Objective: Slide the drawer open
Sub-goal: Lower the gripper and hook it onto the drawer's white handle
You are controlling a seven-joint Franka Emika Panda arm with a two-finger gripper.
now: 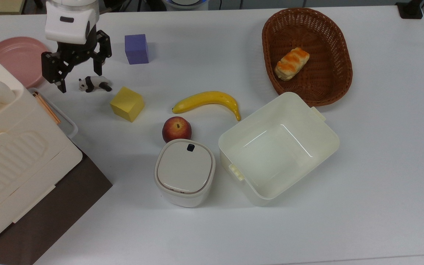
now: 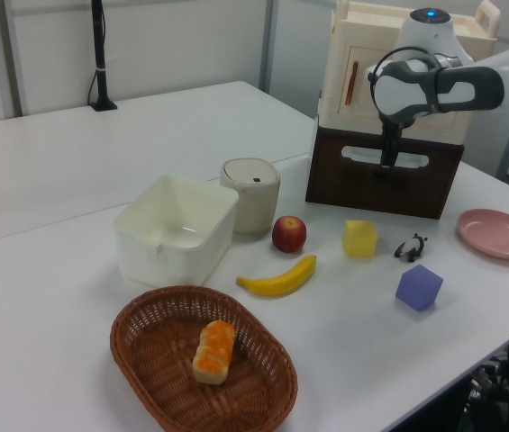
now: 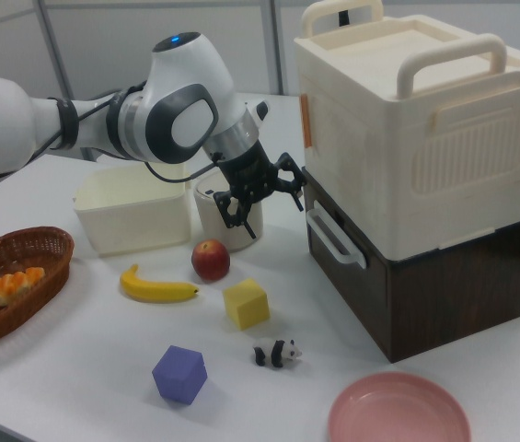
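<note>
Your table (image 1: pixel 381 165) carries the drawer (image 3: pixel 444 285) at the top view's left edge, a dark brown box sitting under the cream ribbed case (image 3: pixel 416 129), whose weight may make the drawer drag. It looks stiff and solid, so expect a firm, straight pull. Take it by the white loop handle (image 3: pixel 333 238) on the front panel; that loop appears rigid and smooth, so hook well inside it. Your tool (image 3: pixel 258 191) hangs with fingers spread wide, empty, near the handle but apart from it.

Claw (image 1: pixel 78 76) spread open above table (image 1: pixel 381 165), perhaps just beside toy panda (image 1: pixel 94 84)
</note>
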